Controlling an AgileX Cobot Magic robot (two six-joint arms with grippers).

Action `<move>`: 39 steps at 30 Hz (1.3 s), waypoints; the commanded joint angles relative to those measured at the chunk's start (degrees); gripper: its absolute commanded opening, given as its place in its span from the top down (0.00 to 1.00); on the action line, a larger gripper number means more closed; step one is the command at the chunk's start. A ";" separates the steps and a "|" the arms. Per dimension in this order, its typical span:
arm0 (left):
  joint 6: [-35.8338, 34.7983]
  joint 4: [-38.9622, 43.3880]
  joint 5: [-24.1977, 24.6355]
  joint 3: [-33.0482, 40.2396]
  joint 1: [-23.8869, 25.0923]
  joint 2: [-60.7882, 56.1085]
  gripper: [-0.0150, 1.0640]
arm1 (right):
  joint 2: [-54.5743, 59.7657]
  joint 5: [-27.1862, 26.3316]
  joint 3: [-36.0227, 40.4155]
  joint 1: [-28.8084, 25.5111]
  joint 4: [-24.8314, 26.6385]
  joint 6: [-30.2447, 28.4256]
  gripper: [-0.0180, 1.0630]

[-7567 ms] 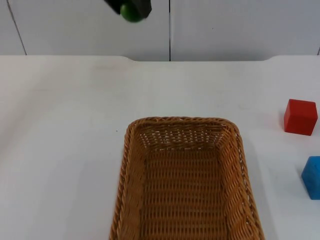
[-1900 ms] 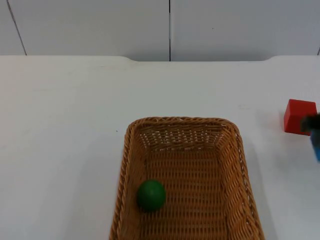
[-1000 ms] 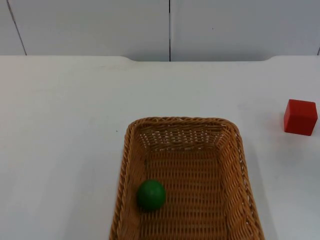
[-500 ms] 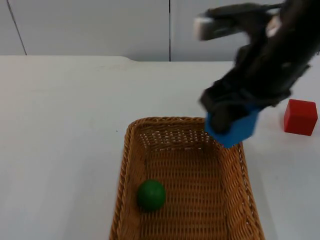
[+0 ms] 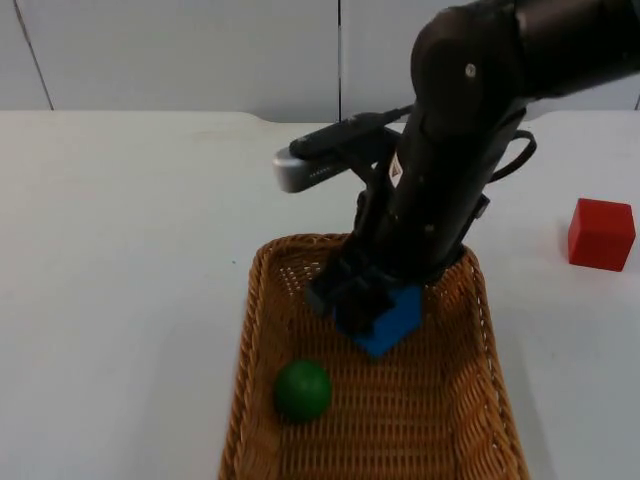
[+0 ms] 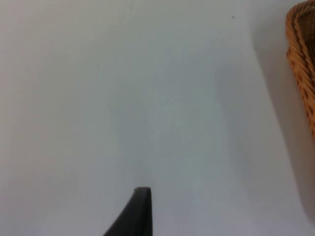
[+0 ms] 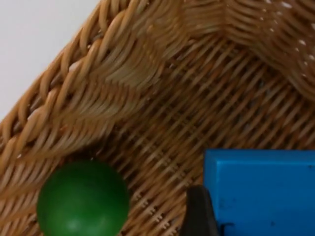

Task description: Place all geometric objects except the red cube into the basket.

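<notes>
The wicker basket (image 5: 258,330) stands at the table's front middle. A green ball (image 5: 302,390) lies inside it near its left wall, also seen from the right wrist as the green ball (image 7: 82,199) on the woven floor. My right gripper (image 5: 365,305) reaches down into the basket's far half, shut on a blue cube (image 5: 385,320); the blue cube (image 7: 261,191) sits against a black fingertip (image 7: 199,214). The red cube (image 5: 601,234) rests on the table at the right. My left gripper waits over bare table beside the basket's rim (image 6: 301,54), one fingertip (image 6: 135,214) showing.
A grey partition wall (image 5: 180,55) closes the table at the back. White table top (image 5: 120,250) stretches left of the basket.
The right arm has swung in from the right with the blue cube and lowered it from above the basket's far right corner into the basket. The green ball has stayed put.
</notes>
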 commanded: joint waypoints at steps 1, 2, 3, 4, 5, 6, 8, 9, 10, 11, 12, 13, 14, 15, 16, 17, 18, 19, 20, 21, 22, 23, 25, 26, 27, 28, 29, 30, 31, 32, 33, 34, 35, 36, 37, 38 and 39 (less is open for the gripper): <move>0.32 0.22 -0.37 0.21 0.25 -0.01 0.01 | -0.02 -0.92 -0.53 0.35 -0.36 0.08 0.68; 0.32 0.22 -0.37 0.21 0.25 -0.01 0.01 | -0.02 -0.92 -0.53 0.35 -0.08 0.08 0.57; 0.32 0.22 -0.37 0.21 0.25 -0.01 0.01 | -0.15 -0.92 -0.63 0.35 0.08 0.08 0.47; 0.32 0.22 -0.37 0.21 0.25 -0.01 0.01 | -0.15 -0.92 -0.63 0.35 0.08 0.08 0.47; 0.32 0.22 -0.37 0.21 0.25 -0.01 0.01 | -0.41 -0.92 -0.68 0.35 0.08 0.08 0.37; 0.32 0.22 -0.37 0.21 0.25 -0.01 0.01 | -0.81 -1.00 -0.67 0.35 0.18 0.37 0.29; 0.32 0.22 -0.37 0.21 0.25 -0.01 0.01 | -2.29 -2.28 -0.67 0.35 0.18 0.37 0.21; 0.32 0.22 -0.37 0.21 0.25 -0.01 0.01 | -2.29 -2.28 -0.67 0.35 0.18 0.37 0.21; 0.32 0.22 -0.37 0.21 0.25 -0.01 0.01 | -3.33 -3.02 -0.67 0.35 0.04 0.37 0.19; 0.32 0.22 -0.37 0.21 0.25 -0.01 0.01 | -4.74 -3.41 -0.67 0.35 0.04 0.37 0.18; 0.32 0.22 -0.37 0.21 0.25 -0.01 0.01 | -6.20 -3.41 -0.67 0.35 -0.06 0.37 0.18; 0.32 0.22 -0.37 0.21 0.25 -0.01 0.01 | -8.18 -3.49 -0.67 0.35 -0.06 0.37 0.18; 0.32 0.22 -0.37 0.21 0.25 -0.01 0.01 | -8.18 -3.49 -0.67 0.35 -0.06 0.37 0.18; 0.32 0.20 -0.37 0.21 0.25 -0.01 0.01 | -10.57 -3.49 -0.67 0.35 -0.06 0.37 0.18; 0.32 0.20 -0.73 0.21 0.25 -0.01 0.01 | -14.52 -3.38 -0.67 0.35 -0.16 0.27 0.18; 0.32 0.20 -1.04 0.21 0.25 -0.01 0.01 | -17.01 -3.13 -0.67 0.35 -0.16 0.05 0.18; 0.32 0.20 -1.14 0.21 0.25 -0.01 0.01 | -20.09 -3.10 -0.67 0.50 -0.16 -0.66 0.18; 0.32 0.20 -1.25 0.21 0.25 -0.01 0.01 | -23.27 -3.02 -0.25 0.63 -0.16 -1.59 0.18; 0.32 0.20 -1.25 0.21 0.25 -0.01 0.01 | -23.27 -3.02 -0.25 0.63 -0.16 -1.59 0.18; 0.32 0.20 -1.25 0.21 0.25 -0.01 0.01 | -26.05 -3.28 0.23 1.09 -0.28 -2.59 0.18; 0.32 0.20 -1.25 0.21 0.25 -0.01 0.01 | -29.28 -3.95 1.26 1.15 -0.28 -3.83 0.18; 0.32 0.20 -1.25 0.21 0.25 -0.01 0.01 | -32.48 -4.88 2.66 1.44 -0.28 -4.31 0.18; 0.55 0.20 -1.24 0.21 0.25 -0.01 0.01 | -37.66 -5.74 5.46 1.80 -0.28 -4.34 0.18; 0.55 0.20 -1.24 0.21 0.25 -0.01 0.01 | -37.66 -5.74 5.46 1.80 -0.28 -4.34 0.18; 1.14 0.10 -1.24 0.21 0.25 -0.01 0.01 | -40.17 -5.91 7.04 1.80 -0.28 -4.34 0.18; 1.37 -0.05 -1.24 0.21 0.25 -0.12 0.01 | -42.50 -5.91 8.73 1.80 -0.28 -4.34 0.18; 1.51 -0.05 -1.24 0.21 0.25 -0.39 0.01 | -44.31 -5.91 10.38 1.80 -0.28 -4.34 0.18; 1.67 -0.31 -1.36 0.21 0.25 -0.93 0.01 | -46.51 -5.91 11.85 1.80 -0.28 -4.34 0.18; 2.11 -0.66 -1.61 0.21 0.25 -1.82 0.01 | -48.67 -6.04 13.70 1.80 -0.28 -4.44 0.18; 2.11 -0.66 -1.61 0.21 0.25 -1.82 0.01 | -48.67 -6.04 13.70 1.80 -0.28 -4.44 0.18; 3.06 -1.44 -1.74 0.21 0.25 -2.83 0.01 | -50.93 -6.18 15.57 1.80 -0.28 -4.93 0.18; 4.45 -2.39 -2.03 0.21 0.25 -4.31 0.01 | -52.82 -6.34 17.27 1.80 -0.28 -5.30 0.18; 5.79 -3.92 -2.34 0.21 0.25 -6.42 0.01 | -55.21 -6.45 19.34 1.80 -0.28 -5.49 0.18; 6.83 -5.05 -2.86 0.21 0.25 -8.15 0.01 | -56.43 -6.68 20.37 1.80 -0.28 -5.49 0.18; 8.11 -6.35 -3.31 0.21 0.25 -10.32 0.01 | -58.94 -6.81 22.15 1.80 -0.28 -5.49 0.18; 8.55 -6.75 -3.43 0.21 0.25 -11.08 0.01 | -61.13 -7.18 24.21 1.80 -0.28 -5.49 0.18; 8.55 -6.75 -3.43 0.21 0.25 -11.08 0.01 | -61.13 -7.18 24.21 1.80 -0.28 -5.49 0.18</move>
